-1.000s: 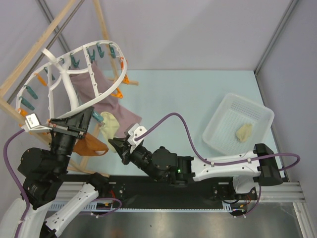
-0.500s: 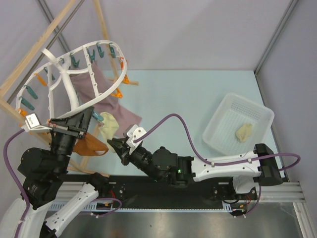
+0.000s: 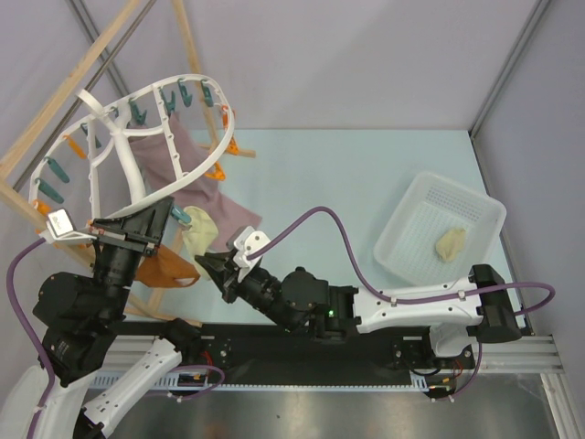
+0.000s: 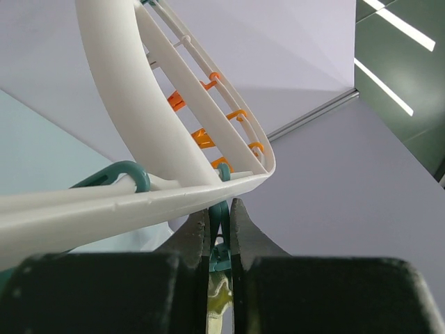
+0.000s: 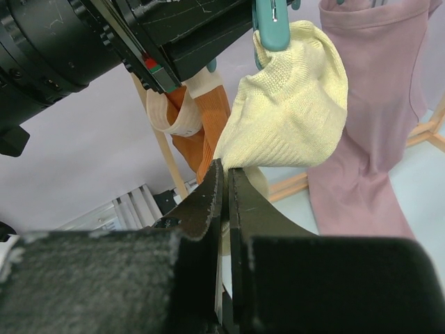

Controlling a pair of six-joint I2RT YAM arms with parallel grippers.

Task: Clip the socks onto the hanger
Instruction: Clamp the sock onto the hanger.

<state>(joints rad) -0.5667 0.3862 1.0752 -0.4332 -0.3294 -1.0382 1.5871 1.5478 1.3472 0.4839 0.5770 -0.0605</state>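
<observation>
The hanger (image 3: pixel 119 155) is a white oval frame rimmed with teal and orange pegs, tilted at the upper left. My left gripper (image 4: pixel 220 221) is shut on a teal peg (image 4: pixel 220 240) under the hanger's rim (image 4: pixel 139 202). That peg (image 5: pixel 272 28) has the top of a cream-yellow sock (image 5: pixel 292 104) in it, and the sock (image 3: pixel 203 233) hangs below the frame. My right gripper (image 5: pixel 224 170) is shut on the sock's lower edge, just beneath it (image 3: pixel 210 265). A second sock (image 3: pixel 450 244) lies in the basket at the right.
A mauve-pink cloth (image 3: pixel 196 174) and an orange-brown cloth (image 3: pixel 169 270) hang from the hanger beside the sock. A wooden rack (image 3: pixel 55 119) holds the frame at the left. The white perforated basket (image 3: pixel 411 215) stands at the right of the table.
The right gripper has shifted very slightly under the sock while keeping its hold. The left arm and the hanger have not moved.
</observation>
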